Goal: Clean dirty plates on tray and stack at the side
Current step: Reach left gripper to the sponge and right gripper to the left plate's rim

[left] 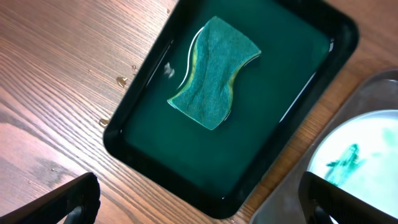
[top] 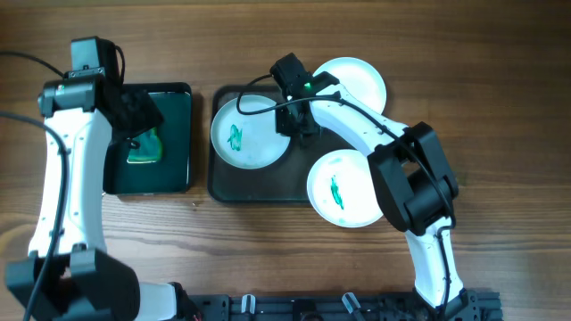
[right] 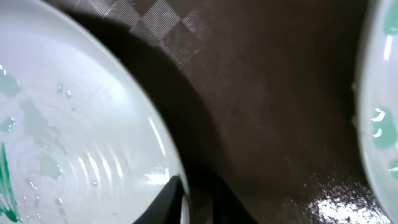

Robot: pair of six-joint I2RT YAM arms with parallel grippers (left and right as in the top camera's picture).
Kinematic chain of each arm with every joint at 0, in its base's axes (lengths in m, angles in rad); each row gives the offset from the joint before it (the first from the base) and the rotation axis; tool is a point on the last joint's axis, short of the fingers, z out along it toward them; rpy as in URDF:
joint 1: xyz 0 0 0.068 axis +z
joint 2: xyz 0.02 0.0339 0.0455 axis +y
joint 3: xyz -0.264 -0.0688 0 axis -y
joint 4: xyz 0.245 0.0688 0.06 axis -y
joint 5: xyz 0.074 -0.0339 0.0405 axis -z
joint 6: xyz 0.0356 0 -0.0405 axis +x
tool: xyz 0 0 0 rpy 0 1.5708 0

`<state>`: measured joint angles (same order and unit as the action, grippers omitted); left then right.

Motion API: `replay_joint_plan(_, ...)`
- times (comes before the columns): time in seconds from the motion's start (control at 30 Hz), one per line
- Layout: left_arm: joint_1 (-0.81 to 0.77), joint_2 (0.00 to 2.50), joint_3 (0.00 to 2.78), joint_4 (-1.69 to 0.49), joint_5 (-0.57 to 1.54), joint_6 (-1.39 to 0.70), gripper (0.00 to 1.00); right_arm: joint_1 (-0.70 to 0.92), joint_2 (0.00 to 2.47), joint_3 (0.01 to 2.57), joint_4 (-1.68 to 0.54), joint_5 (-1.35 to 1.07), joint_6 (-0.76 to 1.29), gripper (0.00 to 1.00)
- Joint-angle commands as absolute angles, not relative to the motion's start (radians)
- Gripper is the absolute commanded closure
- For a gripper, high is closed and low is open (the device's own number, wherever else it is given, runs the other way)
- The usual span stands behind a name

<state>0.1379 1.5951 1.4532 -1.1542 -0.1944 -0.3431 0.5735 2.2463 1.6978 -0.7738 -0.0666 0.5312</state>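
Note:
The large dark tray [top: 259, 189] lies mid-table. One plate [top: 245, 138] with a green smear lies on its left half. A second smeared plate [top: 343, 189] overlaps the tray's lower right corner. A third plate [top: 357, 82] lies at the upper right, its smear hidden. My right gripper [top: 299, 120] is closing on the right rim of the left plate [right: 74, 137], one finger on top of the rim [right: 180, 199]. My left gripper [top: 143, 125] is open and empty [left: 205, 208] above the small tray.
A smaller dark green tray [top: 174, 174] at the left holds a green sponge [left: 214, 71] in water. Water drops lie on the wood beside it [left: 121, 81]. In the right wrist view, another plate's rim [right: 382, 124] shows across the bare tray floor [right: 267, 124].

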Motion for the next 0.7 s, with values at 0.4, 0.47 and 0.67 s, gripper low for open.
replay_joint_plan(0.4,0.149,1.951,1.472,-0.907,-0.171,-0.108,0.18,0.579,2.288,1.696,-0.797,-0.066,0.522,0.96)
replay_joint_plan(0.47,0.167,1.993,1.472,-0.897,-0.177,-0.108,0.17,0.579,2.288,1.696,-0.798,-0.066,0.522,0.96)
replay_joint_plan(0.67,0.203,2.041,1.469,-0.894,-0.116,-0.07,0.26,0.579,2.288,1.696,-0.789,-0.067,0.515,0.96)
